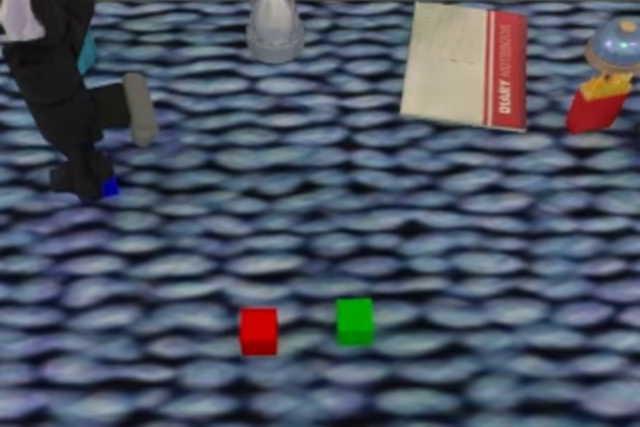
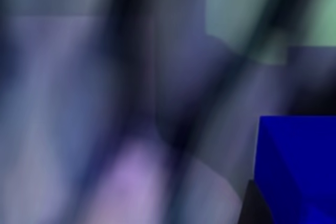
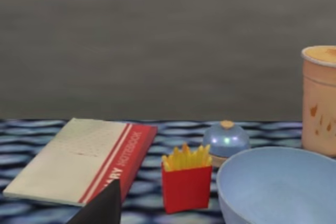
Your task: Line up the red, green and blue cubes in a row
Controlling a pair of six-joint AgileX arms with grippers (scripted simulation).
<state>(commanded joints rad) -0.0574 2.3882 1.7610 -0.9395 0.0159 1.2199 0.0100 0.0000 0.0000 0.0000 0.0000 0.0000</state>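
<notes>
Far left, top view: left gripper (image 1: 95, 185) low over the blue woven-pattern table (image 1: 450, 247), black arm reaching in from the upper-left corner.
Left jaws: clenched on the small matte bright blue cube (image 1: 109, 187); only a sliver of it shows past the fingers from above; the left wrist view shows its blue face (image 2: 294, 166) close up.
Left of centre, near edge: small matte bright red cube (image 1: 258, 331), resting on the table.
Just right of it: small matte bright green cube (image 1: 354, 321), near the red one but not touching, roughly level with it.
Blue vs the other two: well apart, up and to the left.
Back edge, centre: clear hourglass with bluish top (image 1: 272, 7), upright.
Back right: white notebook with red spine (image 1: 465, 65), lying flat.
Far right: red-and-yellow fries toy (image 1: 598, 102), bluish-domed bell (image 1: 615, 47) just behind it.
Right wrist view: pale blue bowl (image 3: 278, 192), tan cup (image 3: 319, 100).
Right gripper: only one dark fingertip (image 3: 102, 207) visible; jaw state cannot tell.
</notes>
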